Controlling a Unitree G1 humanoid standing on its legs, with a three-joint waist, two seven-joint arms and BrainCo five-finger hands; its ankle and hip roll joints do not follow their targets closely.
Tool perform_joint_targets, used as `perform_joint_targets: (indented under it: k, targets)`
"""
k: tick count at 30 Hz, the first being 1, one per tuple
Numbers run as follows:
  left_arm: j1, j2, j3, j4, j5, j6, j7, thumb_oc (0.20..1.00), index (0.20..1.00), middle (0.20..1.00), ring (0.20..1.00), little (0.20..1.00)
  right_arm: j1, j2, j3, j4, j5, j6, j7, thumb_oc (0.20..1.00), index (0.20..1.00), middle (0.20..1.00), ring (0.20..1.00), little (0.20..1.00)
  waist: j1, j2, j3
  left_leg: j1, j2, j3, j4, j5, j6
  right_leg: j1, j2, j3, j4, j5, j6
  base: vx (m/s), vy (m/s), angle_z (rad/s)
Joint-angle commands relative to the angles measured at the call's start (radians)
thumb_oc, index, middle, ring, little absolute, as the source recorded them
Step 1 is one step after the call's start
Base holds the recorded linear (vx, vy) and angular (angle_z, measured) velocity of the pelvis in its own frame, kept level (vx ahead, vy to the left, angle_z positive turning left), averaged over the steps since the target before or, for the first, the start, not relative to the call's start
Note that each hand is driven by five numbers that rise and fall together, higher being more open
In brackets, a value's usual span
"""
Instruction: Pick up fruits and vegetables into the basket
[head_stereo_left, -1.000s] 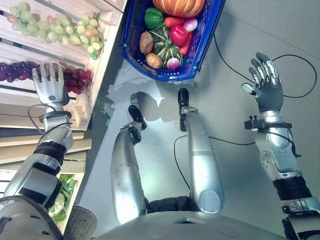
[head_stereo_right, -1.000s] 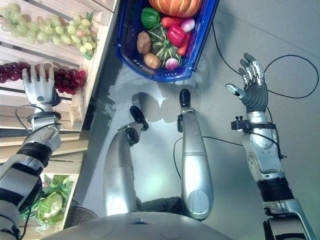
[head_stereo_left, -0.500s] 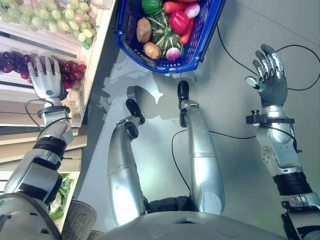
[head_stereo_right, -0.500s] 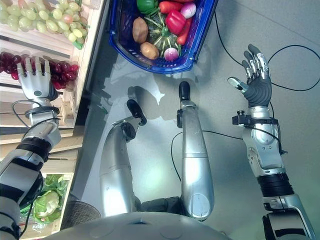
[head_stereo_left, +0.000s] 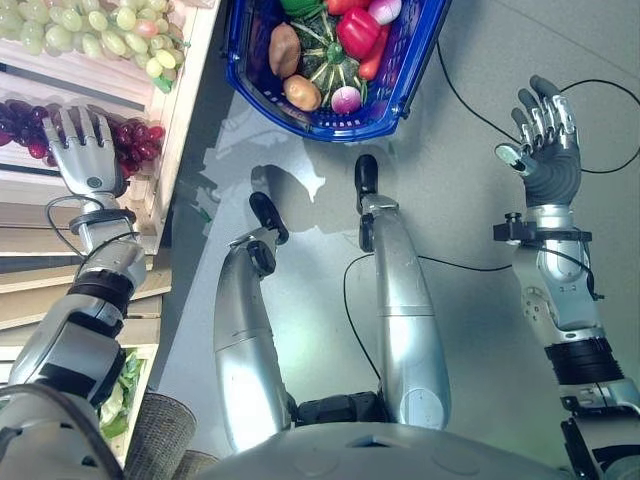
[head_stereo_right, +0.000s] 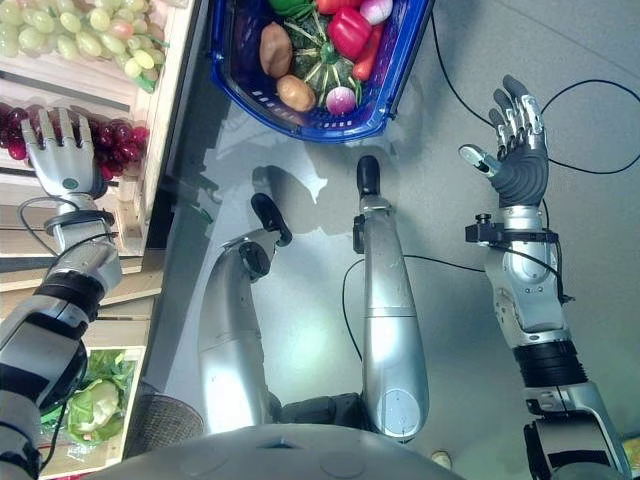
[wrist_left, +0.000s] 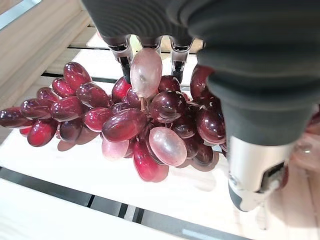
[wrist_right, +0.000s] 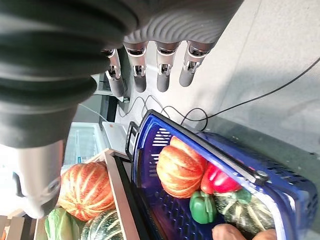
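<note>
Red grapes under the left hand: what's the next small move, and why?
Probably lower the left hand a little and curl its fingers round the red grapes. That hand is open with straight fingers right over the bunch on the wooden shelf, holding nothing yet. The blue basket already has produce in it, and the right hand is open over the floor, holding nothing.

Clearance between the wooden rack and the basket.
The left hand (head_stereo_left: 88, 160) lies open over the red grapes (wrist_left: 125, 120) on the wooden rack (head_stereo_left: 150, 195), whose raised edge bounds it rightward. Bare floor (head_stereo_left: 460, 190) separates the blue basket (head_stereo_left: 400, 95) from the right hand (head_stereo_left: 545, 150), raised open.
</note>
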Motion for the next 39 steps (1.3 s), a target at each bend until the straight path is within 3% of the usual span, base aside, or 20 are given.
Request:
perform_joint_targets:
  k: [1,9,13,14,15,16,20,28,33,37,39]
  targets:
    - [0.039,0.013,0.013,0.095,-0.013,0.083,-0.027,1.0,1.0,1.0,1.0,1.0,0.016,-0.043,-0.002,-0.103,-0.005,-0.071,-0.012,1.0,1.0,1.0,1.0,1.0,-0.006,-0.019,-0.046,-0.04,-0.055,-0.033,-0.044,-0.045,0.001,-0.022,0.025,-0.004,-0.001,-0.032,0.052,0.0,0.0,0.0]
    - [0.021,0.002,0.003,0.145,-0.088,0.1,-0.054,1.0,1.0,1.0,1.0,1.0,-0.023,-0.046,0.015,-0.1,-0.009,-0.055,-0.017,1.0,1.0,1.0,1.0,1.0,-0.008,-0.016,-0.046,-0.07,-0.059,-0.037,-0.034,-0.046,0.003,-0.055,0.03,0.002,0.013,-0.036,0.045,0.0,0.0,0.0]
    - [0.021,0.0,0.001,0.157,-0.132,0.08,-0.037,1.0,1.0,1.0,1.0,1.0,-0.033,-0.051,0.021,-0.1,-0.013,-0.054,-0.019,1.0,1.0,1.0,1.0,1.0,-0.007,-0.014,-0.046,-0.075,-0.061,-0.037,-0.032,-0.047,0.003,-0.06,0.032,0.004,0.015,-0.038,0.043,0.0,0.0,0.0]
    - [0.022,-0.002,0.003,0.16,-0.146,0.071,-0.026,0.765,0.765,0.765,0.765,0.765,-0.035,-0.051,0.022,-0.099,-0.013,-0.054,-0.019,1.0,1.0,1.0,1.0,1.0,-0.007,-0.013,-0.046,-0.076,-0.061,-0.037,-0.032,-0.047,0.003,-0.06,0.032,0.004,0.015,-0.039,0.042,0.0,0.0,0.0]
    - [0.02,-0.003,0.004,0.161,-0.161,0.058,-0.022,0.269,0.269,0.269,0.269,0.269,-0.038,-0.051,0.022,-0.099,-0.013,-0.052,-0.019,1.0,1.0,1.0,1.0,1.0,-0.007,-0.014,-0.046,-0.075,-0.061,-0.037,-0.032,-0.047,0.003,-0.059,0.031,0.003,0.015,-0.04,0.042,0.0,0.0,0.0]
    - [0.019,-0.003,0.006,0.161,-0.172,0.043,-0.018,0.2,0.2,0.2,0.2,0.2,-0.039,-0.053,0.021,-0.1,-0.014,-0.05,-0.021,1.0,1.0,1.0,1.0,1.0,-0.007,-0.014,-0.046,-0.074,-0.061,-0.038,-0.033,-0.047,0.002,-0.059,0.032,0.003,0.014,-0.039,0.042,0.0,0.0,0.0]
    - [0.022,-0.008,0.016,0.157,-0.254,-0.025,0.044,0.2,0.2,0.2,0.2,0.2,-0.039,-0.055,0.025,-0.099,-0.015,-0.056,-0.017,1.0,1.0,1.0,1.0,1.0,-0.006,-0.012,-0.046,-0.067,-0.062,-0.037,-0.042,-0.043,0.001,-0.054,0.032,0.004,0.008,-0.039,0.041,0.0,0.0,0.0]
    - [0.047,-0.021,0.09,0.104,-0.491,-0.235,0.13,0.2,0.2,0.2,0.2,0.2,-0.02,-0.053,0.031,-0.105,-0.054,-0.048,-0.007,1.0,1.0,1.0,1.0,1.0,0.002,-0.007,-0.046,-0.023,-0.064,-0.029,-0.064,-0.036,-0.001,-0.016,0.025,-0.001,-0.007,-0.044,0.043,0.0,0.0,0.0]
    - [0.085,-0.05,0.207,0.061,-0.742,-0.472,0.112,0.2,0.2,0.2,0.2,0.2,0.005,-0.044,0.044,-0.095,-0.089,-0.026,0.012,1.0,1.0,1.0,1.0,1.0,0.014,-0.013,-0.046,0.016,-0.064,-0.029,-0.069,-0.034,0.002,0.025,0.021,-0.011,-0.012,-0.045,0.044,0.0,-0.016,0.04]
    - [0.117,-0.079,0.282,0.026,-0.916,-0.611,0.044,0.2,0.2,0.2,0.2,0.2,0.021,-0.033,0.059,-0.08,-0.148,0.027,0.02,1.0,1.0,1.0,1.0,1.0,0.025,-0.019,-0.046,0.046,-0.068,-0.032,-0.075,-0.032,0.005,0.06,0.019,-0.021,-0.018,-0.047,0.046,0.0,-0.046,0.06]
    - [0.148,-0.112,0.341,-0.025,-1.049,-0.739,-0.016,0.2,0.2,0.2,0.2,0.2,0.029,-0.029,0.075,-0.064,-0.166,0.082,0.041,1.0,1.0,1.0,1.0,1.0,0.036,-0.02,-0.046,0.073,-0.072,-0.036,-0.086,-0.028,0.004,0.088,0.018,-0.026,-0.026,-0.049,0.048,-0.01,-0.046,0.04]
